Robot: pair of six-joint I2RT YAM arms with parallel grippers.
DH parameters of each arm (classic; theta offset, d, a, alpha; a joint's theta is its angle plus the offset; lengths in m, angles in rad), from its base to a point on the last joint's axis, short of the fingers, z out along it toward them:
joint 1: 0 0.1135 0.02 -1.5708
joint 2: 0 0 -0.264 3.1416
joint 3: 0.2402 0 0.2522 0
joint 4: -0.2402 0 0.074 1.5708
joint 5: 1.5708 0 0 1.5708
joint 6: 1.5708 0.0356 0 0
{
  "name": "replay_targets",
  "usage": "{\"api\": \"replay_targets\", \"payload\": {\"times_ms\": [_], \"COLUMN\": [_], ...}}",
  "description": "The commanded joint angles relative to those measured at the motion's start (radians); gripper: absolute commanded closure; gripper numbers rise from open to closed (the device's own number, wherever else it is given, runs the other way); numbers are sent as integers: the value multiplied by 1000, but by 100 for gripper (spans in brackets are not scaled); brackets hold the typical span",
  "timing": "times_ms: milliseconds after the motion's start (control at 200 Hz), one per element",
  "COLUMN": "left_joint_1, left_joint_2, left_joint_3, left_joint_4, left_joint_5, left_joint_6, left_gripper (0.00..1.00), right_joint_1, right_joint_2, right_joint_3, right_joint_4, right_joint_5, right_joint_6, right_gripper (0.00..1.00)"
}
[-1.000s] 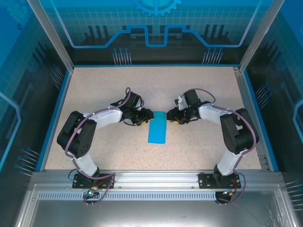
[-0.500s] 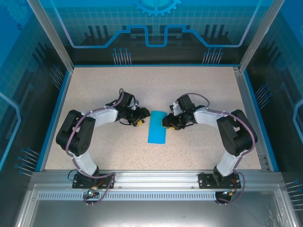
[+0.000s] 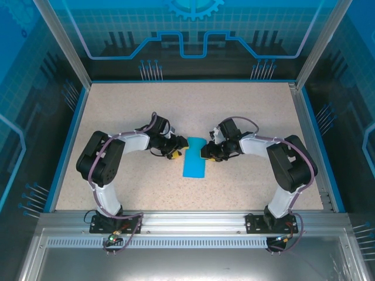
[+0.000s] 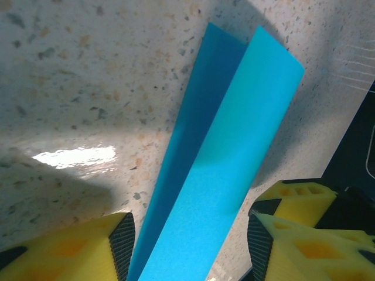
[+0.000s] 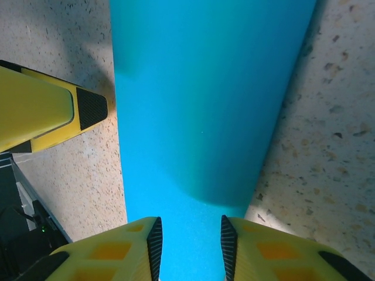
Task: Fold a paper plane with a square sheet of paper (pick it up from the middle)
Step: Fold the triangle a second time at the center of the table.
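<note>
ok so starting at the right gripper [image 5: 191,234]: its jaws are only slightly apart, with a narrow slot between the pads, and the blue showing through that slot is the sheet of paper [image 5: 205,88]. Paper this thin wouldn't leave a visible gap if it were pinched, so I'd call it not clamped. It looks more like it's lined up over the edge, ready to nip or press it.

The left gripper [image 4: 190,234] is spread wider. The paper strip runs right up between its two yellow fingers [image 4: 64,252]. One pad sits just at the paper's edge, but I can't tell if it actually touches. Nothing looks squeezed here either. From this wrist you can see two layers, a darker one peeking out beside the lighter top one, so the halves aren't perfectly matched.

Zooming out, the sheet lies flat on the speckled table [image 3: 176,105], about midway between the two arms. It's folded in half into a long rectangle, so it isn't a plane yet. The grippers face each other across it, one at each long side, toward its far half.

Why like that? My guess is that one side is meant to pin the paper while the other works a layer, either to open it back up along the centre crease or to start the nose corners. With a sheet this light, anything one-sided would probably just push it across the table.
</note>
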Motion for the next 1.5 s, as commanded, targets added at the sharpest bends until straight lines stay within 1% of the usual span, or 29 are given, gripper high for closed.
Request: {"api": "replay_targets", "payload": {"times_ms": [0,190,500,705,1025,1115,1215,1496], "left_joint_1": [-11,-17,-27,-38,-41,-43,-45,-46], "left_joint_2": [19,34,52,68,74,90,87,55], "left_joint_3": [31,37,60,71,74,83,80,81], "left_joint_4": [-4,-5,-30,-38,-45,-34,-27,-28], "left_joint_5": [34,33,32,29,20,47,49,60], "left_joint_6": [10,9,25,25,33,28,22,21], "left_gripper": [45,47,46,48,47,49,51,66], "right_joint_1": [11,11,5,4,1,0,-2,-2], "right_joint_2": [18,63,52,55,62,64,65,68], "right_joint_3": [-9,-12,-83,-99,-112,-115,-116,-120], "right_joint_4": [14,9,46,64,72,72,76,90], "right_joint_5": [-15,-21,7,3,2,2,2,-6], "right_joint_6": [3,-5,11,21,21,21,20,29], "right_gripper": [67,68,67,67,67,67,67,65]}}
